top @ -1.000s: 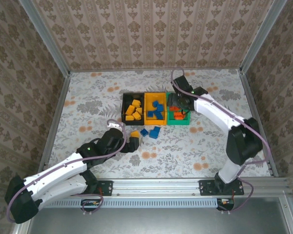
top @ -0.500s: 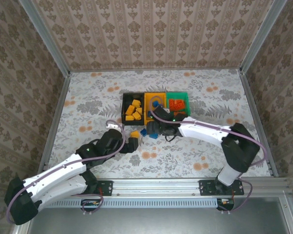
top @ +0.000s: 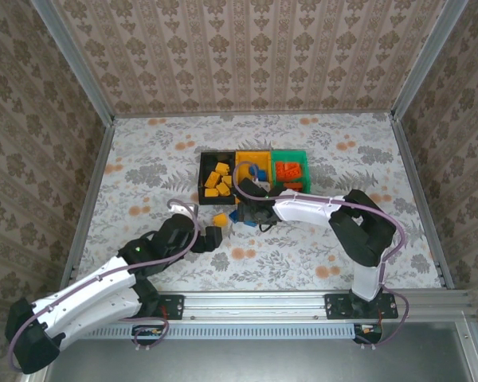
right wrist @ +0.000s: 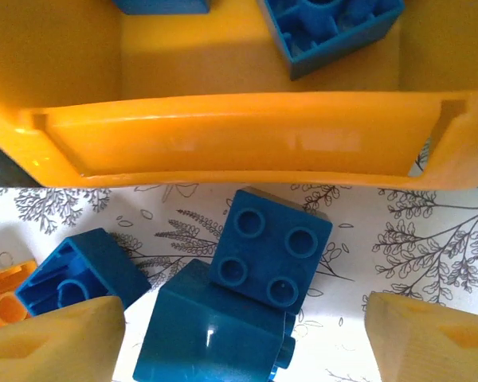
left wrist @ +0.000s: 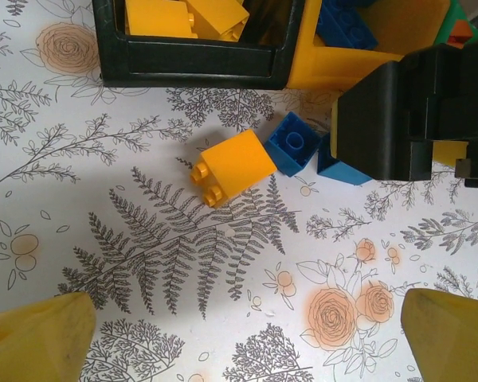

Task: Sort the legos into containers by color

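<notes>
Noted right jaws parted astride blue legos (right wrist: 271,259) beside yellow-orange bin (right wrist: 239,147), likely staged for pickup; left jaws gaping, empty, over yellow lego (left wrist: 235,165).

Legos are smooth hard plastic: blue lego (right wrist: 271,256) glossy, yellow lego (left wrist: 233,165) a duller satin sheen. Bins are moulded plastic too: yellow-orange bin (right wrist: 239,143) smooth with soft shine along the rim, black bin (left wrist: 191,70) semi-matt. Under them the table cover (left wrist: 143,263) is a flat matt printed sheet, cloth or paper can't tell; frame rail (top: 255,304) brushed bare metal; left arm (top: 88,286) glossy white shell.
</notes>
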Controlling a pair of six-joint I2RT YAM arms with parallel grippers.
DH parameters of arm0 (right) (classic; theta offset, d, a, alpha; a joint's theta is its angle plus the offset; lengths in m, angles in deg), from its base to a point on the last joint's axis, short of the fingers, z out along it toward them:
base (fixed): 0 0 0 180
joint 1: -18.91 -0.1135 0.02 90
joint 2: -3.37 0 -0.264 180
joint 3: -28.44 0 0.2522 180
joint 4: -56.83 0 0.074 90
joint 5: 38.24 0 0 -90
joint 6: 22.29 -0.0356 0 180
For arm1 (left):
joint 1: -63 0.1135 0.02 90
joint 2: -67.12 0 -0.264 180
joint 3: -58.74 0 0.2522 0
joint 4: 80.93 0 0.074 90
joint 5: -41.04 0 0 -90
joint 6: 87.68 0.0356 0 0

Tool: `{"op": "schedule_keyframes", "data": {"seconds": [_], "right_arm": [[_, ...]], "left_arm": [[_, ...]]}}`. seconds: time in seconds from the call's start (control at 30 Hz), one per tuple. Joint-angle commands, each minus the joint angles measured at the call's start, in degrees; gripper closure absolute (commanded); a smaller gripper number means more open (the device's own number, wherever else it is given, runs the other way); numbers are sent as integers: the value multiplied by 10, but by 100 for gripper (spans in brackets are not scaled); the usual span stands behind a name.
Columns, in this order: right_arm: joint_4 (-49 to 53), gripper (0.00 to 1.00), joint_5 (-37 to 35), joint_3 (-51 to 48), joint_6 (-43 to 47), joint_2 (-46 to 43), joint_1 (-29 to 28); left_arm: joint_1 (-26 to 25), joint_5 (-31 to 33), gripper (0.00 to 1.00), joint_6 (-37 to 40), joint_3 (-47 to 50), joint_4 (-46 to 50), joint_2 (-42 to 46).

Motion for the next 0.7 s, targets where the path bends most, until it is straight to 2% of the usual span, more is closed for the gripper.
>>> {"op": "schedule_keyframes", "data": {"seconds": [0.0,0.2,0.37,0.5,0.67], "right_arm": [[8,29,-11,7,-12,13,3],[-1,47,-3,-33,-22,-6,3],[-4,59,3,-77,-12,-73,3],[20,64,3,-101,4,-148,3],[50,64,24,-86,40,-225,21]], "left_arm": [[5,3,0,-12,9,12,8],[8,2,0,-10,9,10,8],[10,0,0,-3,3,12,7],[14,-1,0,0,3,10,4],[17,-8,0,4,0,2,-4]]}}
